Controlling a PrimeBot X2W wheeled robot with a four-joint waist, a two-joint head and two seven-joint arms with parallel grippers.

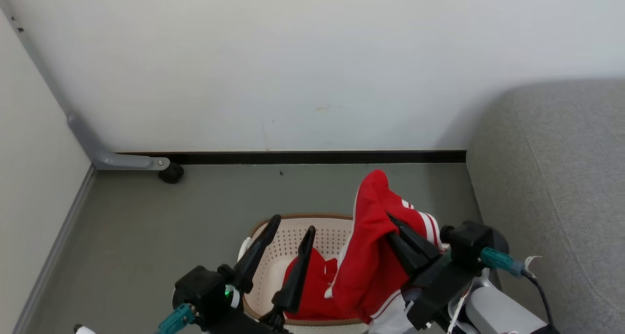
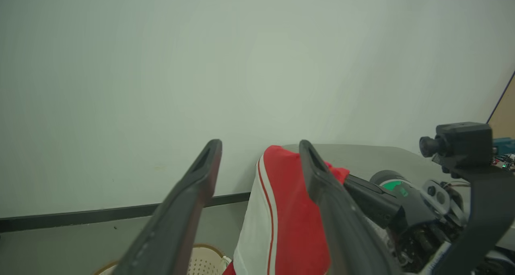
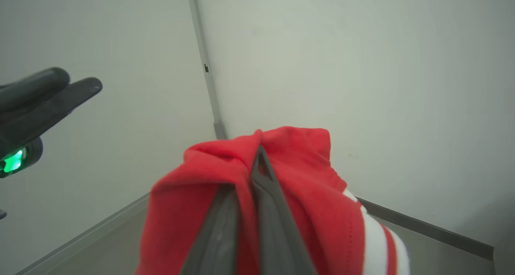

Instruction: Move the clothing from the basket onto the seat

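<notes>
Two red garments are about. One lifted garment [image 1: 371, 256], red with white stripes, hangs up out of the basket [image 1: 285, 241] from the right gripper [image 1: 389, 225], whose two dark fingers are pinched together on a fold of the cloth. The second red garment [image 1: 312, 287] lies crumpled inside the one cream basket, which sits on the grey-green floor [image 1: 171, 236]. The left gripper [image 1: 294, 224] hovers above the basket, fingers spread wide and holding nothing. One grey seat [image 1: 552, 177] stands just right of the basket. The hanging cloth and the right arm cover the basket's right end. Behind runs a white wall [image 1: 293, 55] with black skirting [image 1: 293, 157]. One grey bracket with a black caster [image 1: 171, 173] sits in the left corner.
</notes>
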